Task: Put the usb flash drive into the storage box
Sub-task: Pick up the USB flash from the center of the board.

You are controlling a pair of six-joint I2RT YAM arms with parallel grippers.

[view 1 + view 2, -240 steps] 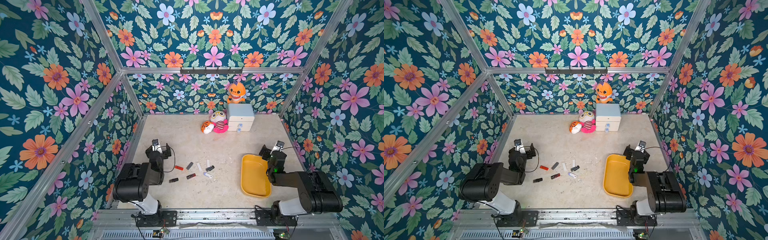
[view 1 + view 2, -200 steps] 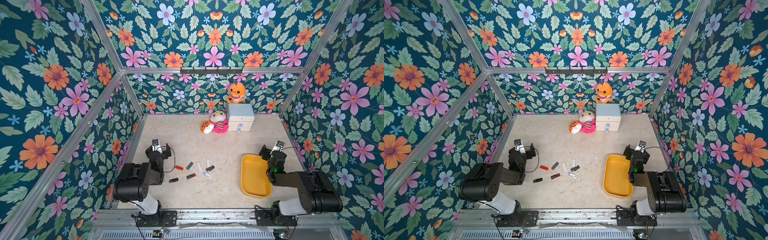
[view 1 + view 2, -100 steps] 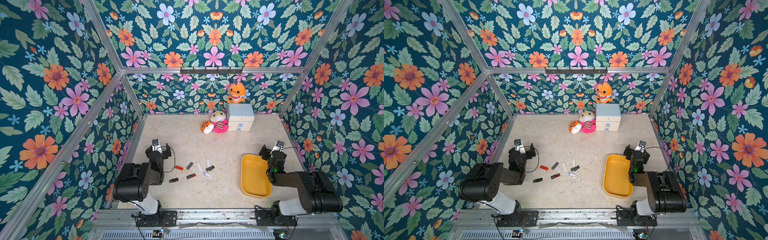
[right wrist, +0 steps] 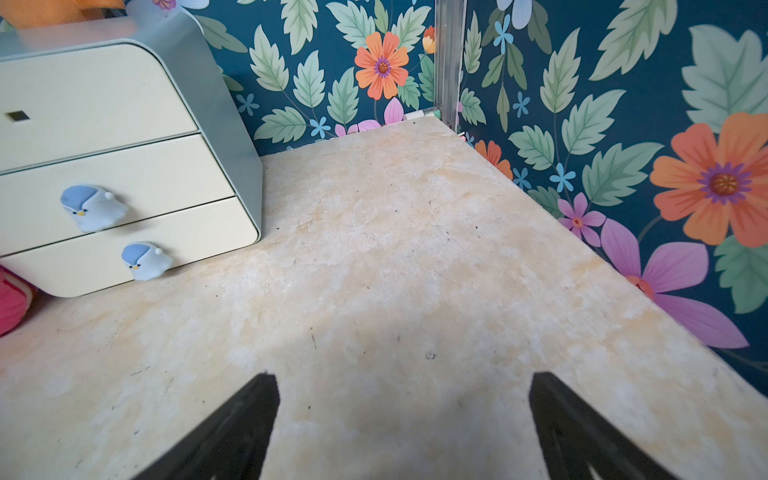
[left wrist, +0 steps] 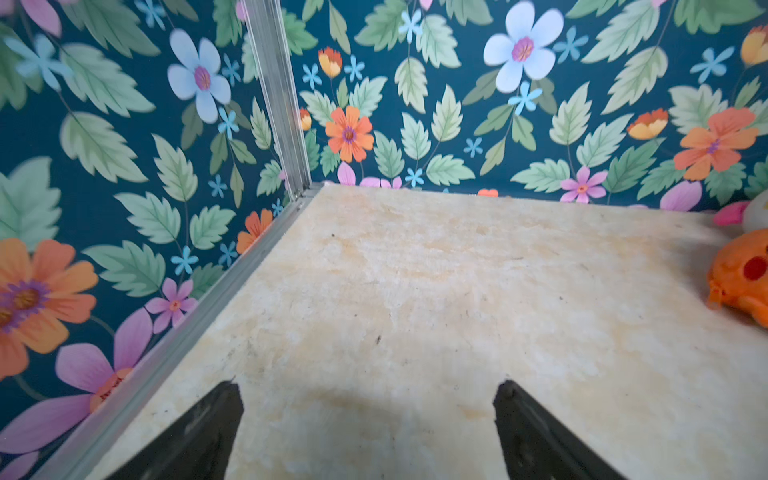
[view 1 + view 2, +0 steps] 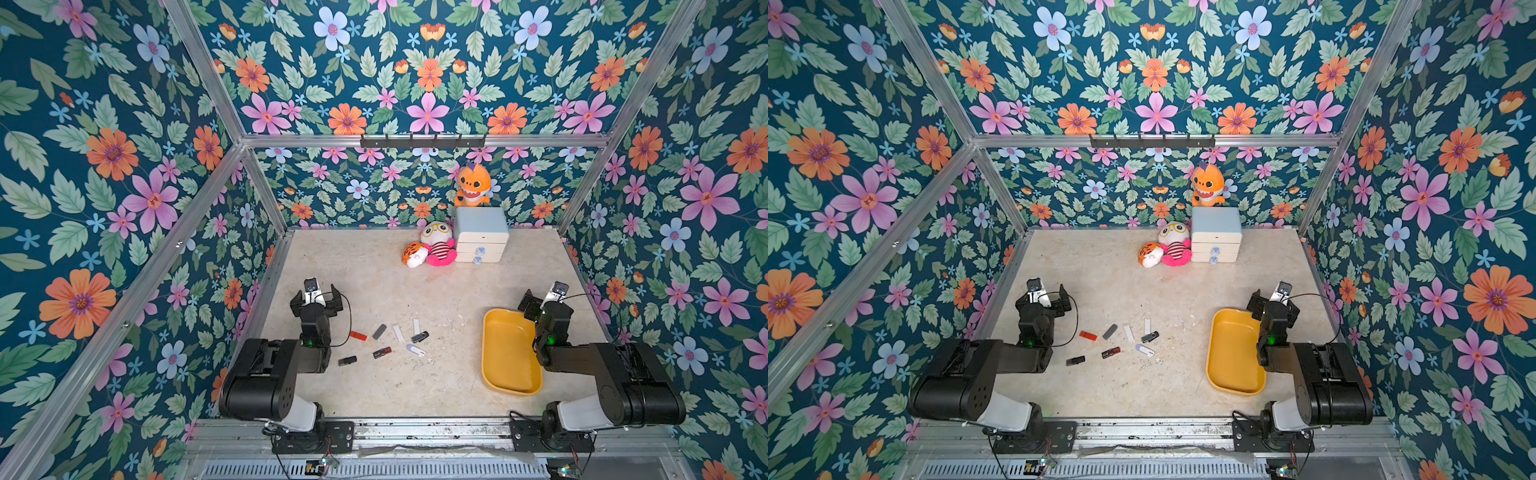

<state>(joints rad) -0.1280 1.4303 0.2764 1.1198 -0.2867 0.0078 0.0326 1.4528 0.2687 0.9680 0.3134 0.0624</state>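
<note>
We see small drives (image 6: 382,353) scattered flat on the beige table (image 6: 374,395), between the two arms and apart from the box (image 6: 509,361), a yellow tray lying by the right arm. A black drive lies nearest the left arm. The left gripper (image 6: 316,293) and right gripper (image 6: 543,302) hover over bare table, jaws spread wide, holding nothing. By the back wall stands a pale cabinet (image 6: 482,226) with plush toys (image 6: 436,247) beside it.
</note>
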